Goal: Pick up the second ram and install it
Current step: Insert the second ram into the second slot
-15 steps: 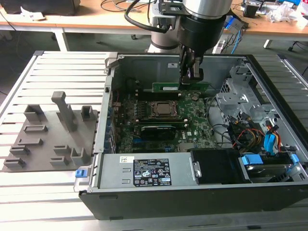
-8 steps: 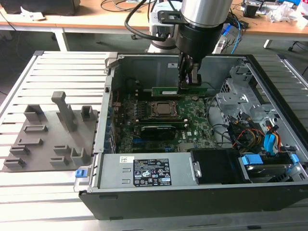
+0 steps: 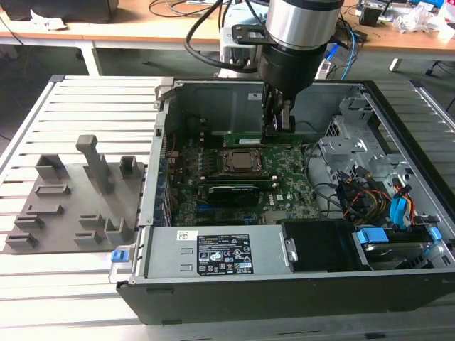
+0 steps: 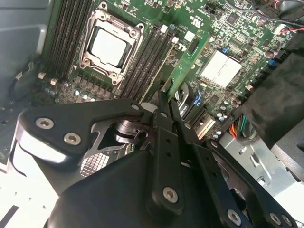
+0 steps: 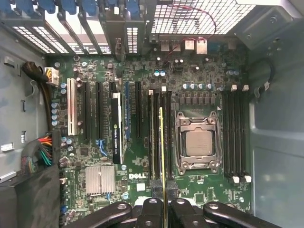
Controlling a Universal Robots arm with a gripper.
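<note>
- One big open computer case [image 3: 398, 128] sits on a slatted metal table [image 3: 85, 99], seen in the exterior view.
- Closest to that camera is the long silver power box [image 3: 213, 252] along the near wall of the case.
- Just behind it lies the green motherboard [image 3: 284, 185], with a long black card [image 3: 231, 192] lying across it.
- A bit further back is the square CPU socket [image 3: 242, 162].
- At the exterior view's left, a grey fixture plate [image 3: 71, 206] with plastic blocks rests on the table, well apart from the arm.
- Far back, the robot arm [image 3: 298, 35] reaches down into the case.
- Its gripper [image 5: 164, 202] is pinched tight on the second ram [image 5: 161, 147], which stands on its thin edge.
- In the first wrist view the ram looks like a thin yellow-green line over the black memory slots [image 5: 156, 137] beside the socket.
- In the second wrist view the ram [image 4: 183, 71] sticks out from between the black fingers [image 4: 164, 114], to the right of those slots and nearly parallel to them.
- I cannot tell if it touches a slot.
- More slots [image 5: 235, 133] lie on the other side of the socket.
</note>
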